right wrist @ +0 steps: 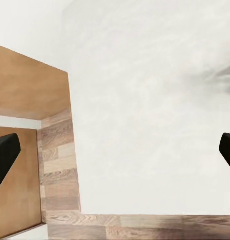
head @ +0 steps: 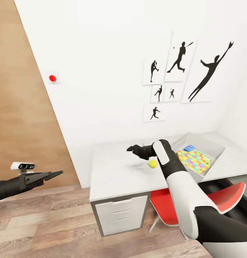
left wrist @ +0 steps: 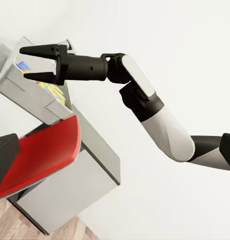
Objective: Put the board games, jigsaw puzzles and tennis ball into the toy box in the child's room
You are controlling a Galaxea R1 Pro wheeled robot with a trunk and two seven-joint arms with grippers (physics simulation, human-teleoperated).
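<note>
The tennis ball (head: 152, 163) lies on the white table (head: 112, 172), left of the toy box (head: 217, 148). This translucent grey bin holds a colourful patterned flat box (head: 193, 159) and a blue item (head: 190, 147). My right gripper (head: 130, 148) hovers over the table, just up and left of the ball, with nothing in it. The left wrist view shows that gripper (left wrist: 32, 63) open beside the toy box (left wrist: 29, 90). My left gripper (head: 53, 175) hangs open and empty over the floor, well left of the table.
A red chair (head: 209, 200) is tucked under the table's right half, and drawers (head: 120, 215) fill its left end. A wood-panelled wall (head: 19, 107) rises at the left, with wooden floor (head: 48, 229) in front. Sports silhouettes (head: 181, 71) hang on the white wall.
</note>
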